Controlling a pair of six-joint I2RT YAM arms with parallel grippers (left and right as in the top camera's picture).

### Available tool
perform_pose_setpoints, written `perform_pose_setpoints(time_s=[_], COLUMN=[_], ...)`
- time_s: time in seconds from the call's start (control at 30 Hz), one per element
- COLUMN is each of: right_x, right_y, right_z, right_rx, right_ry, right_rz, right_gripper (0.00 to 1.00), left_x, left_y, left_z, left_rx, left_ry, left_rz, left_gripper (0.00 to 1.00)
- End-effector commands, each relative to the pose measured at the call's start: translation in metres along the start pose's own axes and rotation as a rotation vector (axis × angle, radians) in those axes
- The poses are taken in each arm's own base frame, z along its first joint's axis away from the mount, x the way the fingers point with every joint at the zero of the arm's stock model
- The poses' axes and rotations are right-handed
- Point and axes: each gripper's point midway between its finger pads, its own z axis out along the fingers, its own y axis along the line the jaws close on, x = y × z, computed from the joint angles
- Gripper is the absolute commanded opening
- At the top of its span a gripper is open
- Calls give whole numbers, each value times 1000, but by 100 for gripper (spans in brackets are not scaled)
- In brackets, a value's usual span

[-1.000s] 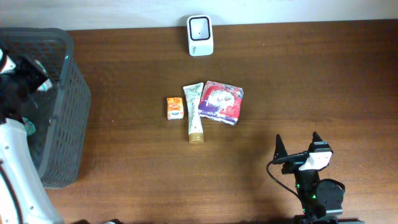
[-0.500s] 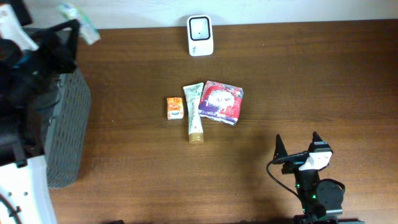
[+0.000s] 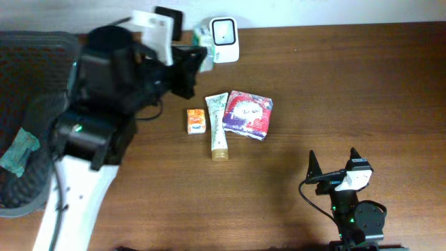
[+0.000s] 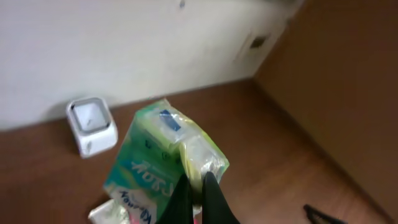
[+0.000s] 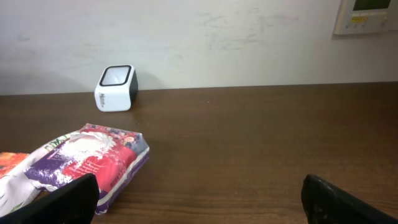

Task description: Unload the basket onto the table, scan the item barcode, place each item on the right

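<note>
My left gripper (image 4: 196, 178) is shut on the sealed edge of a green and white packet (image 4: 158, 155), which hangs in the air. In the overhead view this gripper (image 3: 201, 57) holds the packet (image 3: 203, 36) just left of the white barcode scanner (image 3: 224, 38) at the table's back edge. The left wrist view shows the scanner (image 4: 92, 124) beyond the packet, to its left. My right gripper (image 3: 333, 155) stands open near the front right of the table, its fingers wide apart with nothing between them (image 5: 199, 193).
An orange box (image 3: 196, 120), a pale tube (image 3: 218, 125) and a red and purple packet (image 3: 247, 113) lie side by side mid-table. A grey basket (image 3: 35, 36) at the left holds a teal item (image 3: 19, 150). The left arm reaches across the back left.
The left arm has come up out of the basket and swung right to the scanner, carrying the green packet. The right arm has not moved.
</note>
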Motion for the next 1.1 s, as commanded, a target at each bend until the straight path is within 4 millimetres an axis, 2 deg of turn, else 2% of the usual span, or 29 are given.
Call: perform_pose_setpoints(time_s=[0.0, 0.07, 0.13, 0.2, 0.37, 0.47, 0.67, 0.83, 1.07], right_x=[3, 3, 3, 3, 3, 3, 3, 3, 3], right_y=[-1, -1, -1, -1, -1, -1, -1, -1, -1], right_z=[0, 0, 0, 0, 0, 0, 0, 0, 0], right_rx=[6, 6, 6, 6, 6, 6, 6, 6, 6], right_ry=[3, 3, 3, 3, 3, 3, 3, 3, 3], right_rz=[-8, -8, -8, -8, -8, -8, -8, -8, -8], right_gripper=[99, 99, 99, 99, 99, 99, 99, 99, 99], left_x=[21, 30, 47, 64, 98, 115, 135, 162, 167], left_y=[23, 28, 35, 41, 40, 33, 22, 32, 34], left_z=[28, 37, 44, 50, 63, 71, 82, 89, 91], left_rx=[-126, -128, -132, -137, -88, -55, -15, -13, -19], left_ry=[79, 118, 190, 255, 382, 444, 504, 605, 623], left_rz=[80, 115, 174, 159, 210, 258, 303, 292, 288], left_gripper=[0, 0, 0, 0, 0, 0, 0, 0, 0])
